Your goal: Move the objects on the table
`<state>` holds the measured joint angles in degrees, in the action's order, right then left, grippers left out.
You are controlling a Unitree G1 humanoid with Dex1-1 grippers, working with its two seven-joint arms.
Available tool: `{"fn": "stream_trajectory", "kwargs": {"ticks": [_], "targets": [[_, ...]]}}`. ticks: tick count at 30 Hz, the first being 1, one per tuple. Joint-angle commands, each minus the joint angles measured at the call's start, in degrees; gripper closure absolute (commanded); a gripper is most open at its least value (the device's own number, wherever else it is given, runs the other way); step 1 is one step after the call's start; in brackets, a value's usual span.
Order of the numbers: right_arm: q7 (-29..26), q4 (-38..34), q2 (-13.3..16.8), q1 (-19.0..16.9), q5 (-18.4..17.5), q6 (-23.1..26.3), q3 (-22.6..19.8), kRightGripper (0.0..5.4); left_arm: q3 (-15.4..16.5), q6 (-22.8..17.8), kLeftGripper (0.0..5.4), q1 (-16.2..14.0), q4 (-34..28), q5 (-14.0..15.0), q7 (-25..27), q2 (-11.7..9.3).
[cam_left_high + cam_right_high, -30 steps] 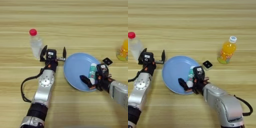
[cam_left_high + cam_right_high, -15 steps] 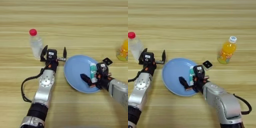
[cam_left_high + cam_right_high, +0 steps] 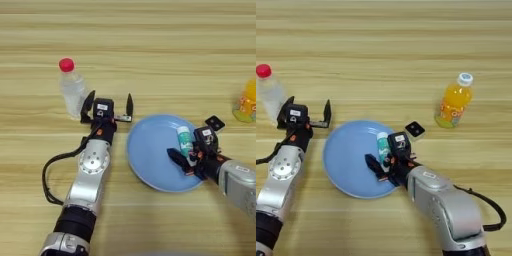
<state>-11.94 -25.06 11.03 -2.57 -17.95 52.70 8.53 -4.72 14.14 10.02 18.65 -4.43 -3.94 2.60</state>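
Wooden table (image 3: 150,40): tube (image 3: 185,141) lies on the plate (image 3: 150,155) at 3 o'clock between the right gripper (image 3: 192,157)'s spread jaws, left gripper (image 3: 107,102) agape, others unmoved.

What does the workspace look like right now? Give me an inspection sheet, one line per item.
Surface: light wooden table, plank grain running across.
Job's things: blue plate near the middle, teal white-capped tube lying on its right part; red-capped clear bottle upright at left; orange drink bottle upright at right; black square item flat beside the plate's right rim.
Clutter: nothing seen.
Grippers: left gripper open, between the clear bottle and the plate; right gripper open over the plate, fingers either side of the tube.
Cables: black cable looping beside the left arm.
Surroundings: nothing seen beyond the table.
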Motion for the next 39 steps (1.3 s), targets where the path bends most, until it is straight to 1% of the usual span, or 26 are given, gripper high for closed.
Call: {"fn": "stream_trajectory", "kwargs": {"ticks": [1, 2, 9, 10, 16, 24, 29, 31, 35, 39], "targets": [[-0.4, 0.7, 0.53, -0.89, 0.42, 0.35, 0.83, 2.06, -0.08, 0.08, 0.0, 0.0, -0.18, -0.53, -0.48, 0.49], [-0.47, 0.7, 0.6, -0.88, 0.5, 0.04, 0.95, 2.28, -0.08, 0.08, 0.0, 0.01, -0.16, -0.51, -0.5, 0.49], [-0.86, 0.71, 0.82, -0.92, 1.1, -1.96, 1.52, 2.9, -0.09, 0.14, 0.0, 0.07, -0.04, -0.46, -0.61, 0.42], [-0.92, 0.67, 0.84, -1.0, 1.19, -2.29, 1.6, 3.09, -0.1, 0.14, 0.0, 0.01, -0.1, -0.45, -0.59, 0.41], [-1.29, 0.34, 0.94, -1.02, 1.93, -4.77, 1.62, 3.72, -0.14, 0.2, 0.0, -0.01, 0.0, -0.48, -0.62, 0.44], [-1.06, -0.6, -0.61, 0.34, 1.01, -6.1, -0.98, 3.73, -0.17, 0.22, 0.0, 0.03, 0.04, -0.47, -0.66, 0.53], [-0.93, -2.64, -2.0, 1.55, -0.45, -6.52, -2.79, 3.73, -0.14, 0.2, 0.0, -0.1, -0.15, -0.41, -0.64, 0.5], [-0.76, -3.53, -2.18, 2.33, -0.56, -7.52, -4.04, 3.73, -0.16, 0.24, 0.0, -0.15, -0.18, -0.43, -0.65, 0.52], [-0.31, -4.04, -1.27, 3.62, 0.01, -10.23, -7.21, 3.73, -0.24, 0.27, 0.0, -0.17, -0.21, -0.5, -0.76, 0.63], [0.02, -2.89, 0.53, 4.38, 0.84, -13.02, -11.32, 3.74, -0.36, 0.32, 0.0, -0.2, -0.27, -0.57, -0.88, 0.77]]}}
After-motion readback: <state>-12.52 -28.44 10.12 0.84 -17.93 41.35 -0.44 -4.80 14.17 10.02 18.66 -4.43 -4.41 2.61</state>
